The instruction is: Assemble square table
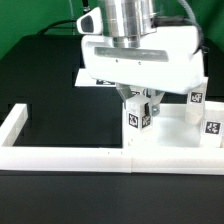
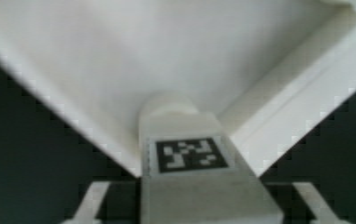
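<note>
A robot gripper pinches, it seems, a small white tagged leg block upright over the large flat white square tabletop slab near the low white border wall; a tilted leg could miss its seat or jam.

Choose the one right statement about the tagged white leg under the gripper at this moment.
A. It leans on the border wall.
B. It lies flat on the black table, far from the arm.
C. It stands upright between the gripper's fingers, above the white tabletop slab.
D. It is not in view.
C. In the exterior view the leg stands upright directly under the gripper, over the white slab; the wrist view shows its tag between the fingers.
</note>
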Motion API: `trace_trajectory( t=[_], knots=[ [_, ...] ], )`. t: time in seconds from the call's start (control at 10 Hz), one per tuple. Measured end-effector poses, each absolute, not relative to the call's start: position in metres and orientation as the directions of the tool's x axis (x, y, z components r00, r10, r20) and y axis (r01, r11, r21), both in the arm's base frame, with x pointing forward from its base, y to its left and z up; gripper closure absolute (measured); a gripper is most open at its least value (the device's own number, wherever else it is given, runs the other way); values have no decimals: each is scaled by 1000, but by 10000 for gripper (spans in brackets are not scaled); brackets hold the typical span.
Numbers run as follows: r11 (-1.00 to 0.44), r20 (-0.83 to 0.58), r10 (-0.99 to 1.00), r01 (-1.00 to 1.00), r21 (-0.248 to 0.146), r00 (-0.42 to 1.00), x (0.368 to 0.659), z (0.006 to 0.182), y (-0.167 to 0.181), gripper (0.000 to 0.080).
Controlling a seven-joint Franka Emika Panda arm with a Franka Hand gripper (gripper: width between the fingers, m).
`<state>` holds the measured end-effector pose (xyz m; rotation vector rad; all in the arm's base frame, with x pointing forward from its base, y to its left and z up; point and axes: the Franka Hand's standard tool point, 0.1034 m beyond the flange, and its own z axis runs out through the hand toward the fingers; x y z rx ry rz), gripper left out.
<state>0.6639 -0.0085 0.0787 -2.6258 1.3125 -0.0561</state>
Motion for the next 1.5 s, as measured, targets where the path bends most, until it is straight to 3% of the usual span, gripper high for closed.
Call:
trace_trajectory(
  t=[0.1,0.4,0.5,0.6,0.7,0.8,0.9,1.1,1.2,1.5],
  knots=[
    [-489,-117,-847,-846,-214,519,664,79,-10,498],
    [-286,-168,-934,-941,-184,316,664,78,-6,498],
    [-264,-172,-940,-948,-179,295,664,79,-5,429],
    [-312,-162,-925,-931,-189,342,664,78,-5,255],
    [-476,-106,-856,-851,-223,506,665,78,-5,255],
    [-632,-81,-747,-743,-219,659,661,77,-4,165],
    [-731,-61,-650,-646,-221,757,660,77,-6,165],
    [-792,-37,-576,-569,-224,817,660,77,-6,152],
    [-886,2,-422,-412,-212,907,659,77,-9,151],
    [-990,88,45,56,-129,995,662,79,-12,151]
  ],
)
